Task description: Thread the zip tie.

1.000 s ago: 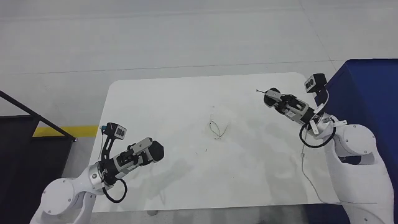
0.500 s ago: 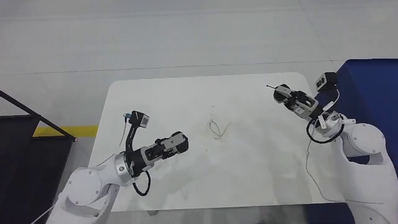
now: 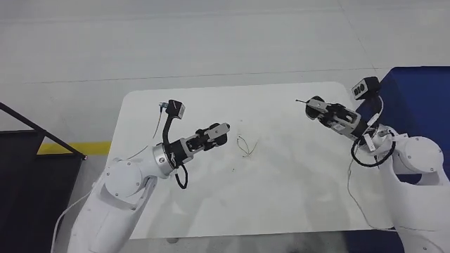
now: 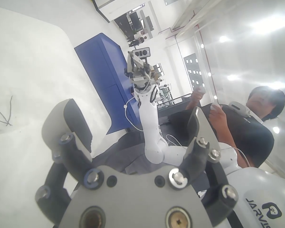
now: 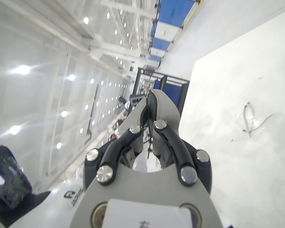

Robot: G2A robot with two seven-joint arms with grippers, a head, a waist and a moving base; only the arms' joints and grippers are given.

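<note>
So, left gripper: fingers spread wide apart, nothing between them. In the top view it hangs over the table near the zip tie, on the robot's left of it. It points roughly toward the tie but isn't touching it. In its own wrist view one finger is on the table side and the other is up in the air.

Right gripper: fingers squeezed together on a thin dark strip running down between the pads. From above, a short bit of that strip pokes out past the fingertips. Honestly can't tell if it's a second tie or something else, it's too thin. This gripper is well apart from the zip tie, off to the robot's right of it and a bit farther from the robot, held above the table.

The zip tie itself lies on the table, pale, bent into a small loop with loose ends sticking out. Can't tell whether the tail is through the head.

Farther right of the zip tie, past the right arm, there's a blue cabinet beside the table's edge.
</note>
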